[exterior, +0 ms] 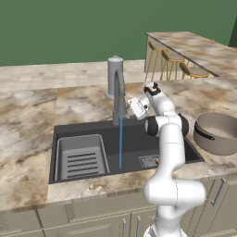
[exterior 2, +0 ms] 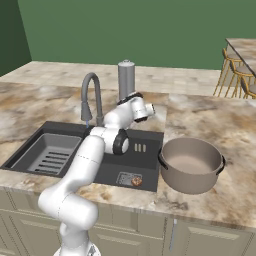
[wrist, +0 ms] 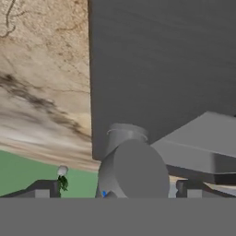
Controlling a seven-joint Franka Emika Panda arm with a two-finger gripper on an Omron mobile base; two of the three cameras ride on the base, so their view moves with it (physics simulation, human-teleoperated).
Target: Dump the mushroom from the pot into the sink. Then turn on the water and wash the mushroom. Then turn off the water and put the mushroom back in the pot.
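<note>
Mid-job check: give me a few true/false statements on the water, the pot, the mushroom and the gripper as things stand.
1. Water is running from the faucet into the sink. True.
2. The pot sits inside the sink. False: it stands on the counter to its right.
3. The mushroom lies on the drain grate. True.
4. The gripper holds the mushroom. False: it is open, up by the faucet.

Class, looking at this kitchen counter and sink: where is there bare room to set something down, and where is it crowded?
Free: counter left of the sink, and counter behind the pot. Crowded: around the faucet, where the arm reaches and water runs; the mushroom lies at the drain.
</note>
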